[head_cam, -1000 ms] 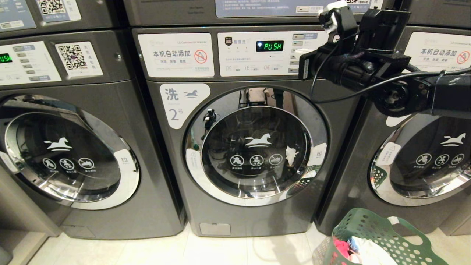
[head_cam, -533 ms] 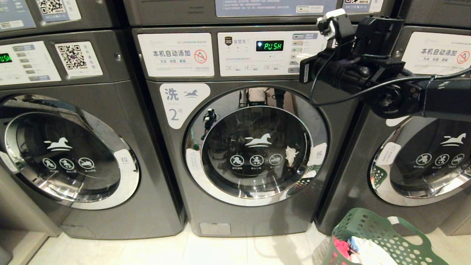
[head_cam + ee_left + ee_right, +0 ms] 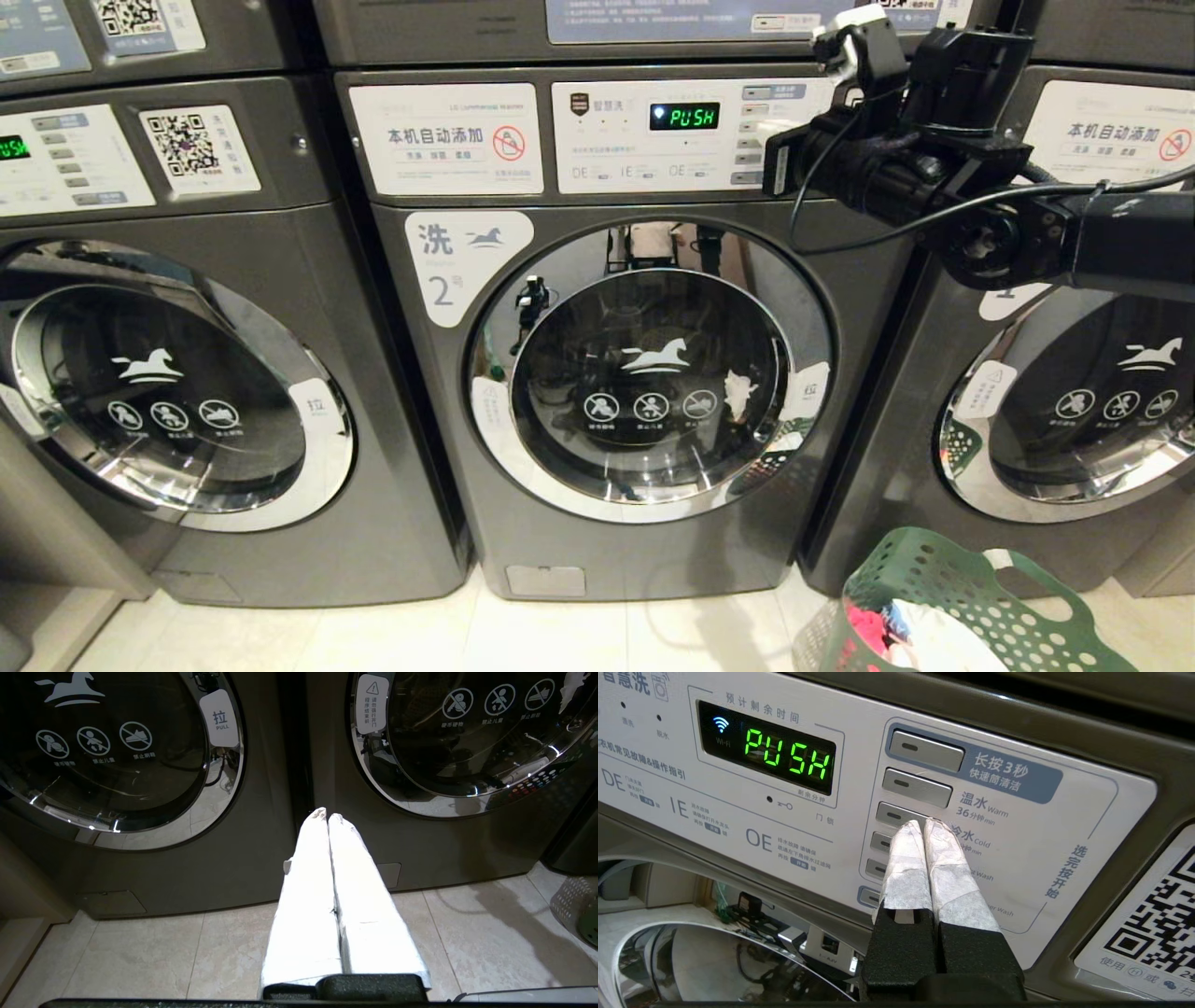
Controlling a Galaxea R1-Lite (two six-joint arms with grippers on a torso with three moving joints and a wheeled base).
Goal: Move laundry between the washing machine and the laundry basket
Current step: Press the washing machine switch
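Observation:
The middle washing machine (image 3: 523,523), marked 2, has its round door (image 3: 649,373) closed and its display (image 3: 684,116) reads PUSH. My right arm (image 3: 896,159) reaches in from the right to the control panel (image 3: 1017,858). The right gripper (image 3: 923,823) is shut and empty, and its taped tips rest at the third grey button (image 3: 892,813) in the column. The green laundry basket (image 3: 943,565) stands on the floor at the lower right, holding pink, white and blue laundry (image 3: 901,635). The left gripper (image 3: 327,815) is shut and empty, hanging low before the gap between two machines.
More washing machines stand on the left (image 3: 187,373) and right (image 3: 1074,420), both doors closed, with another row stacked above. Pale floor tiles (image 3: 560,635) run along in front. The basket's edge (image 3: 572,905) shows in the left wrist view.
My right arm dipped slightly at the panel and came back up to about where it was. Nothing else has moved.

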